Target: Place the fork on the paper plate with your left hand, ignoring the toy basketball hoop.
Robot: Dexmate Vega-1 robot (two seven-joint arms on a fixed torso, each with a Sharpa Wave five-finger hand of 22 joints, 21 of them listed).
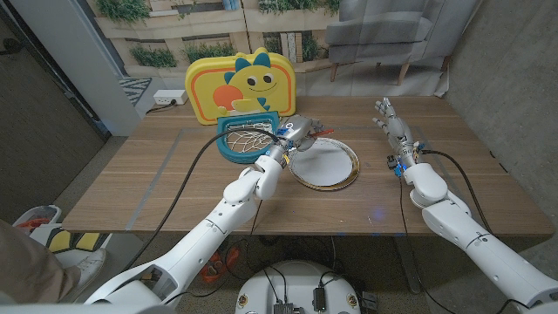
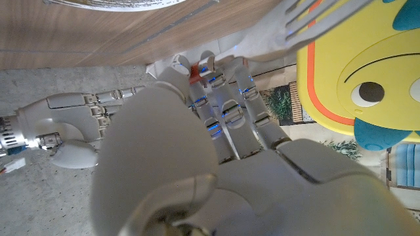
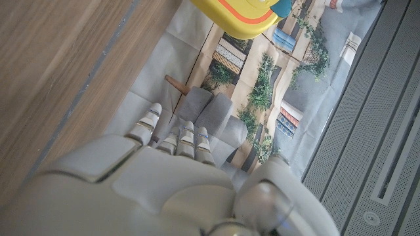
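Note:
My left hand (image 1: pixel 295 133) hovers over the back-left rim of the paper plate (image 1: pixel 347 174), a white plate with a gold edge at the table's middle. It grips a silvery fork (image 2: pixel 310 21) with a red handle in curled fingers (image 2: pixel 226 115), with the tines sticking out past them. In the head view the fork (image 1: pixel 321 132) is a thin sliver reaching over the plate's back rim. The plate's edge (image 2: pixel 118 5) also appears in the left wrist view. My right hand (image 1: pixel 394 122) hovers over the table right of the plate, fingers stretched out, holding nothing.
The toy basketball hoop has a yellow dinosaur backboard (image 1: pixel 240 83) and a blue netted rim (image 1: pixel 242 141) just left of my left hand. A white power strip (image 1: pixel 170 98) lies at the table's back left. A grey sofa (image 1: pixel 392 26) is printed on the backdrop behind the table.

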